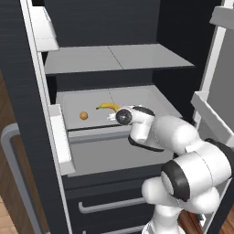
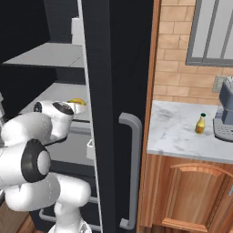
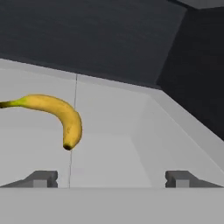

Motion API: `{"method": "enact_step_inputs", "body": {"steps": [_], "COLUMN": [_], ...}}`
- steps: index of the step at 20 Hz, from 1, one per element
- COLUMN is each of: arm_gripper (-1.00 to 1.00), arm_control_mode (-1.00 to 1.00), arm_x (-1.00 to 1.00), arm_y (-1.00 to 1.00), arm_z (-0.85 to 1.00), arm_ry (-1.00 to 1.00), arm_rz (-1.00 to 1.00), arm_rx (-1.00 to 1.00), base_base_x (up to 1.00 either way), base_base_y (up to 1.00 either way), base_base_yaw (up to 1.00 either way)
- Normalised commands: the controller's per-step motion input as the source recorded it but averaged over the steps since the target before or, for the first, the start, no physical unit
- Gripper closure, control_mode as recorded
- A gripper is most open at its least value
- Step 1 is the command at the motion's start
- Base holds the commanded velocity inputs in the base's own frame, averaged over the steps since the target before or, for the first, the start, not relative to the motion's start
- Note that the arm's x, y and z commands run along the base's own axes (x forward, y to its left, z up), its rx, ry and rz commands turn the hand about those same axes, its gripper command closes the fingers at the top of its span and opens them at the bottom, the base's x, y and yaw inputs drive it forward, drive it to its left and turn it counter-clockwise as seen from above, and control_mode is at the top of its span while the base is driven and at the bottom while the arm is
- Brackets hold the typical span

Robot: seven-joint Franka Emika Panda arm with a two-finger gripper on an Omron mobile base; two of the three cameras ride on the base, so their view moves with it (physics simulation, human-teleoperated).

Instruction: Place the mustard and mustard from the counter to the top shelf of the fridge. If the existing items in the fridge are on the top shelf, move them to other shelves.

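Note:
The fridge (image 1: pixel 18 91) stands open. Its top shelf (image 1: pixel 114 59) is a bare grey slab. On the lower tray (image 1: pixel 141 98) lie a banana (image 1: pixel 108 106) and a small orange fruit (image 1: pixel 83 115). My gripper (image 3: pixel 111 179) is open over that tray with nothing between its fingertips (image 3: pixel 41 179). The banana (image 3: pixel 57 114) rests just ahead of them, to the left. From the left base view the hand (image 1: pixel 122 116) sits right beside the banana. One mustard, an amber bottle with a dark cap (image 2: pixel 200 124), stands on the counter (image 2: pixel 177 136). The other mustard is out of view.
White door bins (image 1: pixel 61 137) hang on the left door and another bin (image 1: pixel 208 112) on the right door. A drawer with a bar handle (image 1: pixel 105 205) lies below the tray. A grey coffee machine (image 2: pixel 225 113) stands by the mustard. The fridge's bar handle (image 2: pixel 132 168) faces the counter.

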Motion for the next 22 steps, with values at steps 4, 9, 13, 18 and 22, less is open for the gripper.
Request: {"method": "enact_step_inputs", "body": {"steps": [4, 9, 13, 18, 22], "arm_gripper": [-1.0, -1.0, -1.0, -1.0, -1.0], "arm_control_mode": [-1.0, -1.0, -1.0, -1.0, -1.0], "arm_x": [-1.0, -1.0, -1.0, -1.0, -1.0], "arm_y": [-0.01, 0.0, 0.0, 0.0, 0.0], "arm_z": [1.0, 1.0, 1.0, 0.94, 0.49], "arm_ry": [0.0, 0.06, 0.09, 0.12, 0.17], "arm_rz": [-0.08, 0.0, 0.0, 0.0, 0.0], "arm_rx": [0.03, 0.0, 0.0, 0.01, 0.08], "base_base_x": [0.0, 0.0, 0.0, 0.0, 0.0], "base_base_y": [0.0, 0.0, 0.0, 0.0, 0.0], "base_base_yaw": [0.0, 0.0, 0.0, 0.0, 0.0]}}
